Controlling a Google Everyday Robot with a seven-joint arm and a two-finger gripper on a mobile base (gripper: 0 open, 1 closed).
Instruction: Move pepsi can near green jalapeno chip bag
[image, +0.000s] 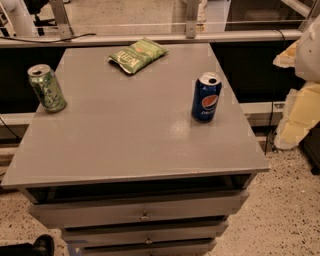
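The pepsi can (206, 97) is dark blue with a red-white-blue logo and a silver top. It stands upright near the right edge of the grey table (125, 145). The green jalapeno chip bag (136, 55) lies flat at the table's far middle, well apart from the can. My gripper (299, 112) shows only as a pale white and cream shape at the right edge of the view. It is off the table's right side, apart from the can, and holds nothing I can see.
A light green patterned can (46, 88) stands upright near the table's left edge. The table has drawers (145, 212) below its front. A rail (150, 37) runs behind the table. Speckled floor lies to the right.
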